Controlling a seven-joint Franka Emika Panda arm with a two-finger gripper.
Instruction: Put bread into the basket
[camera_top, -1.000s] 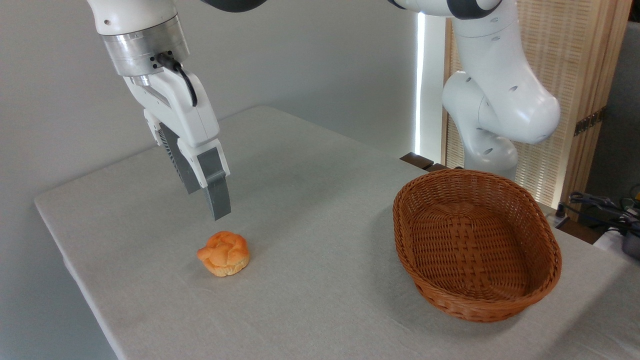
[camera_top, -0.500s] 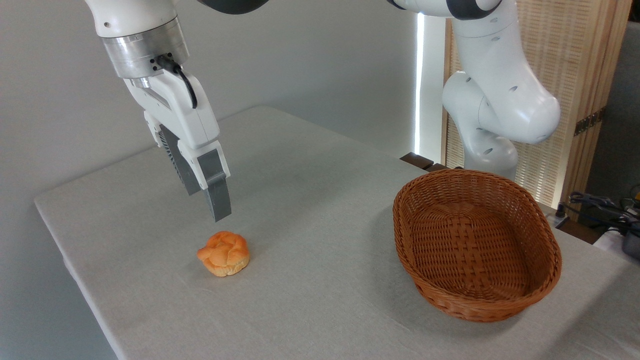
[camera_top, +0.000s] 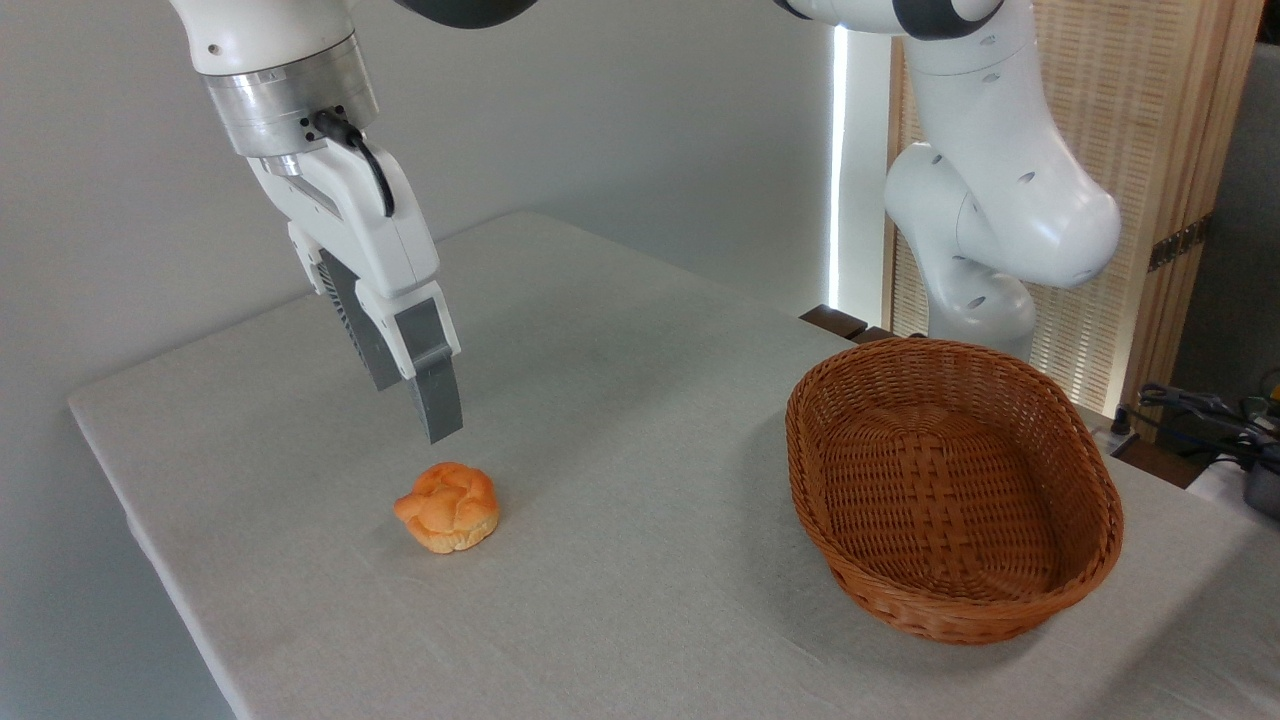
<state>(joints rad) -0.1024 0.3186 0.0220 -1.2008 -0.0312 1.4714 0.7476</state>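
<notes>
Fingers overlap in view; gap cannot be told. Gripper above bread, apart. Bread near table left edge; basket well right.

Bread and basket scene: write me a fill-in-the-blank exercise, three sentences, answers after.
1. The bread lies on the ____, outside the basket.
2. The gripper hangs well ____ the bread, not touching it.
3. The basket holds ____.

Missing words: table; above; nothing
</notes>
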